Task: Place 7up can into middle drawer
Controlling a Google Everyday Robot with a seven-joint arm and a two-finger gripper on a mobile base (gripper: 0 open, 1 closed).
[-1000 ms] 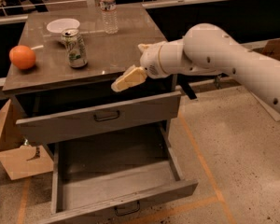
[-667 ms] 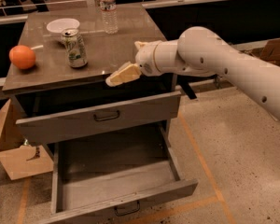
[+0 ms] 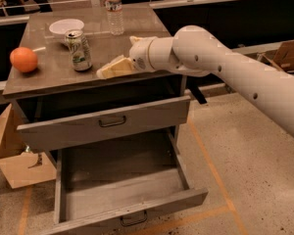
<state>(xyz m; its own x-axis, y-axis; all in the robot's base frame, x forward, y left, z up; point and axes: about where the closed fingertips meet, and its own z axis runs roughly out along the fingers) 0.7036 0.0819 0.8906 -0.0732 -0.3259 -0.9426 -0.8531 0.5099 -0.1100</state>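
Observation:
The 7up can (image 3: pixel 80 50) stands upright on the grey cabinet top (image 3: pixel 137 38), left of centre, just in front of a white bowl. My gripper (image 3: pixel 109 69) is over the cabinet top near its front edge, a short way to the right of the can, pointing left at it and apart from it. It holds nothing. The middle drawer (image 3: pixel 130 216) is pulled far out below, and its wide grey tray looks empty. The drawer above it (image 3: pixel 108 122) is pulled out only a little.
An orange (image 3: pixel 23 59) lies at the cabinet top's left edge. A white bowl (image 3: pixel 66 27) and a clear water bottle (image 3: pixel 114 9) stand behind the can. A cardboard box (image 3: pixel 17 155) sits on the floor at left, and another box (image 3: pixel 289 55) at far right.
My gripper has moved left across the cabinet's front edge toward the can. The can and both drawers have not moved.

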